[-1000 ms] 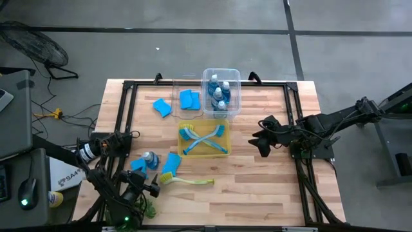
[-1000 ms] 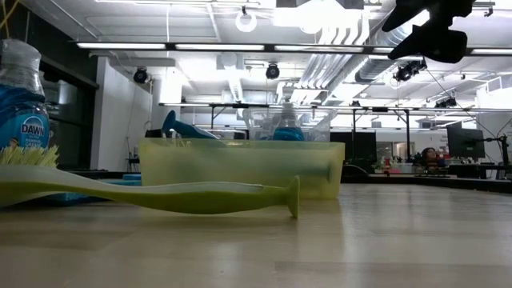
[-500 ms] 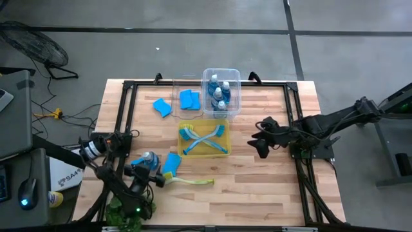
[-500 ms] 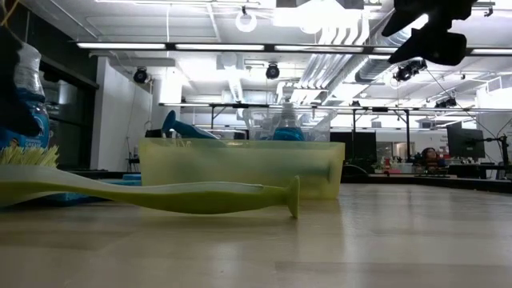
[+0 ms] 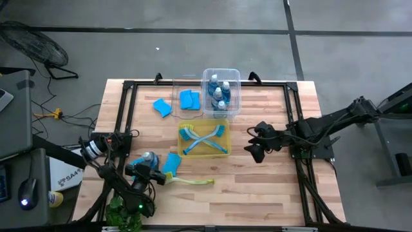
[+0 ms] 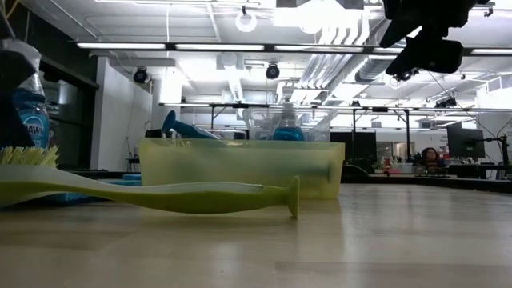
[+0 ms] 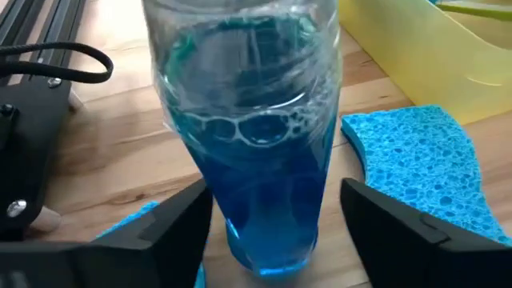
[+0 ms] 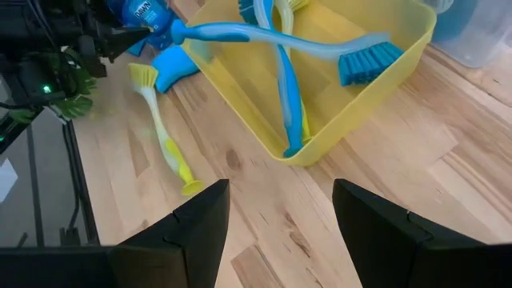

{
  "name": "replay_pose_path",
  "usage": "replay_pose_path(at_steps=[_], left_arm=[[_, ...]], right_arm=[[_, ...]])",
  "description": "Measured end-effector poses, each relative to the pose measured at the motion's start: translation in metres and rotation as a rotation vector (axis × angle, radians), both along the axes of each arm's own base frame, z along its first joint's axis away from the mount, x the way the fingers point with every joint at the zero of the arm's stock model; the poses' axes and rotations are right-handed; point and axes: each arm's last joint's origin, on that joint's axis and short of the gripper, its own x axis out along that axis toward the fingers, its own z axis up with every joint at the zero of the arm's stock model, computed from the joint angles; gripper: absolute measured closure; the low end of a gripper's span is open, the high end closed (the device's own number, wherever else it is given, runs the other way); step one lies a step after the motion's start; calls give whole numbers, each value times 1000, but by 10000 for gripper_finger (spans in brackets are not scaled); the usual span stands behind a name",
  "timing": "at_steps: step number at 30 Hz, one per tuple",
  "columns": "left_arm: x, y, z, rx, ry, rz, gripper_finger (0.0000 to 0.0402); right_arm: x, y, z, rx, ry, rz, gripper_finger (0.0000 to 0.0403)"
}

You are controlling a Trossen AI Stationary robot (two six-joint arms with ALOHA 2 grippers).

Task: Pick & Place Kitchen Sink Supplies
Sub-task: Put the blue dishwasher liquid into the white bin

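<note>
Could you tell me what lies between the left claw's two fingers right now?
The left wrist view shows a bottle of blue liquid standing between the left claw's open fingers.

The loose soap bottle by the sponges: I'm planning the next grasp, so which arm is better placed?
Left. Its tool brackets the bottle with fingers open. The right tool hangs beyond the yellow bin.

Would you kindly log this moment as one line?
left gripper: open around dish soap bottle, no grip yet | right gripper: open, above table beside yellow bin
</note>
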Motion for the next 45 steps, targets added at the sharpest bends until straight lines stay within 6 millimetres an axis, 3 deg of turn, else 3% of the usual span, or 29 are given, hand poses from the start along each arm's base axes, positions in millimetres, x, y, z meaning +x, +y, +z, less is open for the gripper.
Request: replay_pose_path(at_steps=[12, 24, 35, 45], left_arm=[[0, 0, 0, 4, 5, 2, 281], [1, -2, 5, -13, 3, 4, 303], [6, -1, 57, 56, -122, -178, 304], [22, -8, 112, 98, -281, -380, 305]], right_arm=[[0, 0, 0, 9, -3, 2, 187], [2, 1, 2, 26, -29, 8, 187], [4, 3, 5, 38, -52, 53, 187], [16, 8, 25, -42, -294, 214, 187]])
